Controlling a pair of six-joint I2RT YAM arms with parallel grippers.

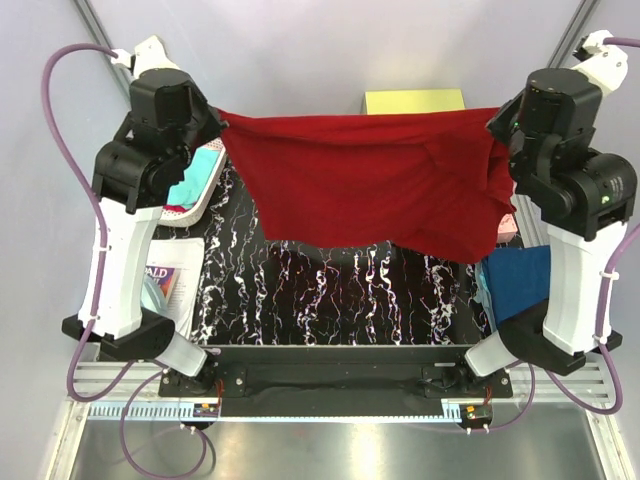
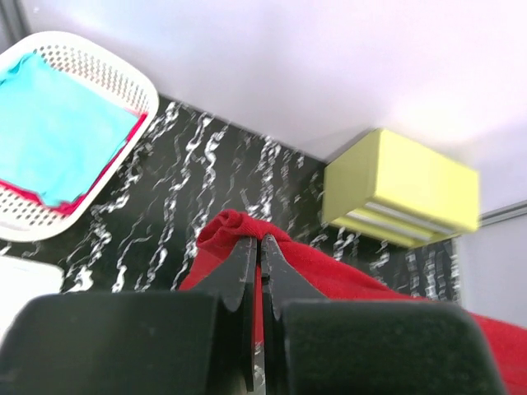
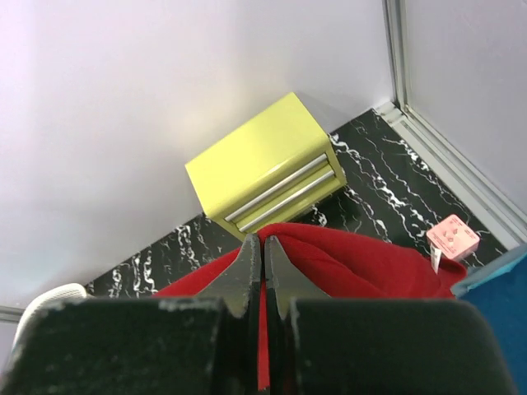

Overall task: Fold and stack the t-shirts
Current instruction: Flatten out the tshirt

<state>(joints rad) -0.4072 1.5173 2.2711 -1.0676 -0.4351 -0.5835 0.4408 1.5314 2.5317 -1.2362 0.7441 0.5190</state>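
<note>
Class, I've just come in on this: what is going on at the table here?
Two robot arms hold a dark red cloth t-shirt spread in the air between them, above the black marbled table. The left gripper is shut on one upper corner, the right gripper on the other. A teal cloth shirt lies in the white plastic lattice basket at the left.

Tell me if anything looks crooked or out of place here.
The dark red t-shirt, held up between the left claw and right claw, hangs unevenly: its lower edge droops further toward the right claw, with bunched folds there. Nothing else stands out.
</note>
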